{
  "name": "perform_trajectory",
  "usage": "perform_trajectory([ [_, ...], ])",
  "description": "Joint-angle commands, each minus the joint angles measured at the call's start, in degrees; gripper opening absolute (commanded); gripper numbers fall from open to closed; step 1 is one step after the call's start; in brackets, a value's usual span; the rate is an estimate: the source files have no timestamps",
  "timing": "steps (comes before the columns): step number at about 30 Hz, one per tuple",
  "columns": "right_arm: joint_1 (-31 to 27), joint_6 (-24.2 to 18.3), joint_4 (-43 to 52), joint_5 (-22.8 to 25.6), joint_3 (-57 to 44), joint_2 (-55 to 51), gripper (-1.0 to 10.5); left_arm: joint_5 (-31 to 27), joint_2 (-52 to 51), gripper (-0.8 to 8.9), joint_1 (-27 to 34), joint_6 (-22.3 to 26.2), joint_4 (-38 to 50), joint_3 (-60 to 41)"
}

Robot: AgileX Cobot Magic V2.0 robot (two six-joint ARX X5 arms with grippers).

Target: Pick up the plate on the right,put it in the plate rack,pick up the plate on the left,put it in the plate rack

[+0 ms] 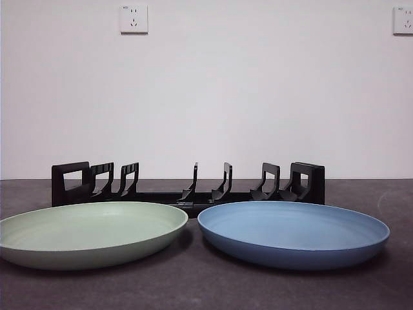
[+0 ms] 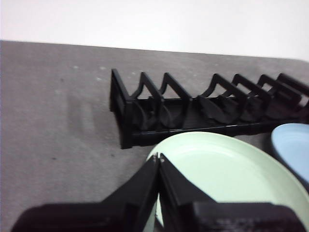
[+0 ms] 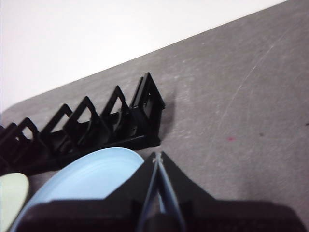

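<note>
The dark grey table (image 1: 193, 284) carries everything and runs back to a plain white wall (image 1: 206, 90), which bears two white power sockets (image 1: 133, 19) high up. Next in size are the two plates, lying flat side by side near the front edge with a narrow gap between them: the pale green plate (image 1: 90, 234) on the left and the blue plate (image 1: 293, 234) on the right. Neither has been lifted, and both rest on the table with no arm showing in the front view. Behind them, just beyond their far rims, the black plate rack (image 1: 187, 184) lies lengthwise across the table, its curved upright prongs all free and a blocky looped end at each side. The left gripper (image 2: 159, 157) hangs over the near rim of the green plate (image 2: 227, 169), its two black jaws pressed together tip to tip and holding nothing; past its tips lies the left end of the rack (image 2: 193, 108), and off to one side the edge of the blue plate (image 2: 292, 145). The right gripper (image 3: 157, 155) is likewise closed and empty, poised over the rim of the blue plate (image 3: 87, 181), with the right end of the rack (image 3: 106, 123) just beyond its tips and a sliver of the green plate (image 3: 9, 198) at the far side.
</note>
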Motion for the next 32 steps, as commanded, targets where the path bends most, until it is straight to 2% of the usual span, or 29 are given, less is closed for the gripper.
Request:
perform_trajectory([
  [1, 0.0, 3.7, -0.1, -0.1, 1.1, 1.5, -0.1, 0.2, 0.1, -0.07, 0.1, -5.0, 0.2, 0.5],
  [6, 0.0, 3.8, -0.1, 0.0, 4.9, 8.3, -0.1, 0.3, 3.4, -0.06, 0.1, -6.6, -0.6, 4.7],
  [14, 0.0, 1.9, -0.1, -0.2, 14.1, 25.0, -0.1, 0.8, 17.0, -0.07, 0.1, -6.3, -0.5, 14.0],
  [16, 0.0, 1.0, -0.2, -0.6, 16.4, 29.1, -0.1, 2.3, 21.5, -0.07, 0.1, -6.2, -0.6, 16.5],
  [20, 0.0, -2.4, -1.4, -4.4, 20.7, 36.6, -0.1, 6.7, 30.3, -0.05, 0.1, -6.0, -0.8, 21.0],
  [24, 0.0, -5.8, -7.4, -6.9, 26.7, 46.9, 0.0, 15.6, 42.4, 0.00, 0.1, -6.0, -0.9, 26.5],
  [26, 0.0, -8.5, -9.9, -10.9, 29.3, 51.8, 0.0, 18.5, 47.3, 0.01, -0.1, -6.0, -1.0, 28.8],
  [27, 0.0, -9.3, -10.4, -12.7, 30.2, 53.9, 0.0, 19.2, 49.1, 0.11, -0.4, -6.0, -0.9, 29.7],
  [28, 0.0, -10.0, -10.7, -14.3, 31.3, 56.1, 0.4, 19.3, 50.7, 0.87, -0.9, -6.0, -0.8, 30.6],
  [29, 0.0, -10.0, -10.7, -15.2, 32.2, 58.0, 1.3, 19.3, 52.0, 1.93, -1.2, -6.0, -0.7, 31.4],
  [30, 0.1, -9.7, -11.0, -15.2, 33.1, 59.8, 2.1, 19.3, 53.0, 2.59, -1.5, -6.0, -0.8, 32.1],
  [32, 0.1, -9.8, -11.1, -15.2, 34.7, 63.0, 2.2, 19.3, 54.2, 2.61, -2.2, -6.0, -0.7, 33.6],
])
